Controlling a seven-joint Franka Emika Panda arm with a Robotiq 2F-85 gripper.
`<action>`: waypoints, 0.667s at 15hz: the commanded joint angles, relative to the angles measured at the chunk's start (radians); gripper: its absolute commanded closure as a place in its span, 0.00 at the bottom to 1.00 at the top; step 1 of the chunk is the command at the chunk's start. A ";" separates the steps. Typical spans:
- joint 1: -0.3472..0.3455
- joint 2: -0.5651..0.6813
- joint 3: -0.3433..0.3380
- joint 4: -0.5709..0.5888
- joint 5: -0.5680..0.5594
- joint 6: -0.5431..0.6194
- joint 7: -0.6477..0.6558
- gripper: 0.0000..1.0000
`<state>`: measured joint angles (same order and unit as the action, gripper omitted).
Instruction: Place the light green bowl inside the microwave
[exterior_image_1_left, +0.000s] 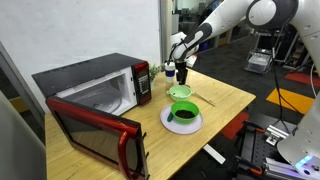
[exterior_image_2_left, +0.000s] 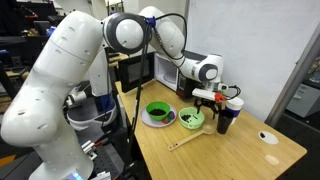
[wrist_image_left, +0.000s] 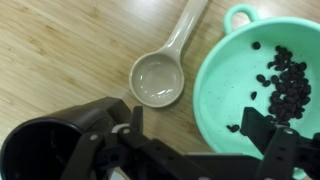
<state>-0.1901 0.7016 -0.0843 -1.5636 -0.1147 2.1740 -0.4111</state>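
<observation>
The light green bowl (exterior_image_1_left: 180, 92) (exterior_image_2_left: 191, 119) (wrist_image_left: 250, 80) sits on the wooden table and holds several small dark pieces. It has a small loop handle on its rim. My gripper (exterior_image_1_left: 181, 68) (exterior_image_2_left: 214, 98) (wrist_image_left: 198, 125) hovers open just above it. One finger (wrist_image_left: 262, 125) hangs over the bowl's inside and the other (wrist_image_left: 135, 120) over bare table beside the rim, with nothing held. The microwave (exterior_image_1_left: 95, 88) (exterior_image_2_left: 165, 72) stands at the table's end with its red-trimmed door (exterior_image_1_left: 95, 135) swung wide open and its white interior showing.
A darker green bowl on a white plate (exterior_image_1_left: 182, 117) (exterior_image_2_left: 157, 112) lies beside the light one. A black cup (exterior_image_2_left: 225, 118) (wrist_image_left: 35, 150) stands right by the gripper. A pale spoon (wrist_image_left: 160, 75) (exterior_image_2_left: 185, 140) lies on the table. A small white patch of glare shows near the far corner.
</observation>
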 joint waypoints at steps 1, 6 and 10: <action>-0.010 -0.001 0.010 0.001 -0.014 0.006 0.004 0.00; -0.004 -0.014 0.000 -0.009 -0.045 0.064 0.010 0.00; -0.004 -0.015 -0.005 -0.007 -0.065 0.101 0.019 0.00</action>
<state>-0.1901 0.6984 -0.0871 -1.5623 -0.1559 2.2439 -0.4032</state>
